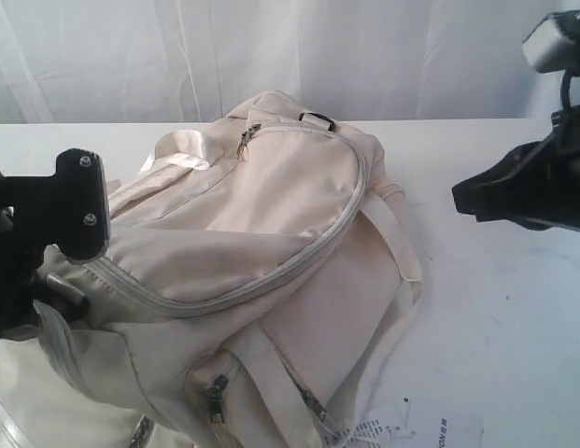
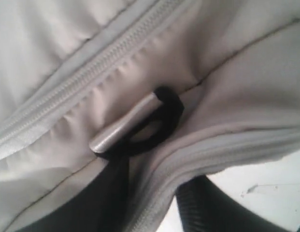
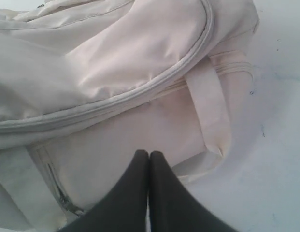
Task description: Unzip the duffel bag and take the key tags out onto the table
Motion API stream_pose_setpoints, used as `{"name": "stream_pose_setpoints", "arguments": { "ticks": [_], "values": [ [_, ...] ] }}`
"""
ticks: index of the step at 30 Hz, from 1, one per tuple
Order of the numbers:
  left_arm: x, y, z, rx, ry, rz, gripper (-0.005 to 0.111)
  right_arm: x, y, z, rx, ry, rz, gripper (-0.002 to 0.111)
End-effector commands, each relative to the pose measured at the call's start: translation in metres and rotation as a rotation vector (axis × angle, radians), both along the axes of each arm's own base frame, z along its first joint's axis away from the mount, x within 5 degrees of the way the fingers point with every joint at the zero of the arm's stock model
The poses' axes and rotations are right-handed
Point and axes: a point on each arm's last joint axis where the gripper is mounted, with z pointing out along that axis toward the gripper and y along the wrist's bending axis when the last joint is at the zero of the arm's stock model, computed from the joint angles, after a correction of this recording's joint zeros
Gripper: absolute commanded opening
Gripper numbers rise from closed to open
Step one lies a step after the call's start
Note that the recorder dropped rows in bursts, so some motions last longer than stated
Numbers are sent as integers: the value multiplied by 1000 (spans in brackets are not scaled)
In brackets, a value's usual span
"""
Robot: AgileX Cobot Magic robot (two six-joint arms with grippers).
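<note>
Left wrist view: black strap ring beside spread fingers [image 2: 207,208]
Left gripper [image 2: 150,193] holds nothing; right gripper's [image 3: 149,154] tips press together near the zipped duffel bag [image 1: 271,205] on the table [image 1: 514,308], key tags unseen. Closing now may pinch fabric instead.

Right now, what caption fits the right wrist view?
Shut right claw facing the cream duffel bag lying on the white table.
</note>
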Motion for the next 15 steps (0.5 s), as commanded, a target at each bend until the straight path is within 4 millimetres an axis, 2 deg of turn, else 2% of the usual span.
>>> {"name": "stream_pose_setpoints", "arguments": {
  "ticks": [1, 2, 4, 6, 9, 12, 15],
  "values": [
    [-4, -4, 5, -135, 1, 80, 63, 17, 6, 18, 3, -51, 11, 0],
    [-4, -5, 6, -152, -3, 94, 66, 23, 7, 20, -6, -52, 15, 0],
    [-4, -8, 7, -191, -3, 98, 67, 47, 15, 34, -14, -59, 36, 0],
    [-5, -11, 7, -236, 3, 101, 67, 71, 32, 36, -87, -99, 101, 0],
    [-5, -13, 7, -260, 21, 147, 67, 94, 76, 37, -279, -301, 288, 0],
    [-5, -13, 7, -266, 24, 159, 67, 120, 129, 18, -503, -543, 404, 0],
    [-5, -13, 7, -271, 26, 173, 67, 133, 160, 7, -576, -686, 459, 1]
  ]
}}
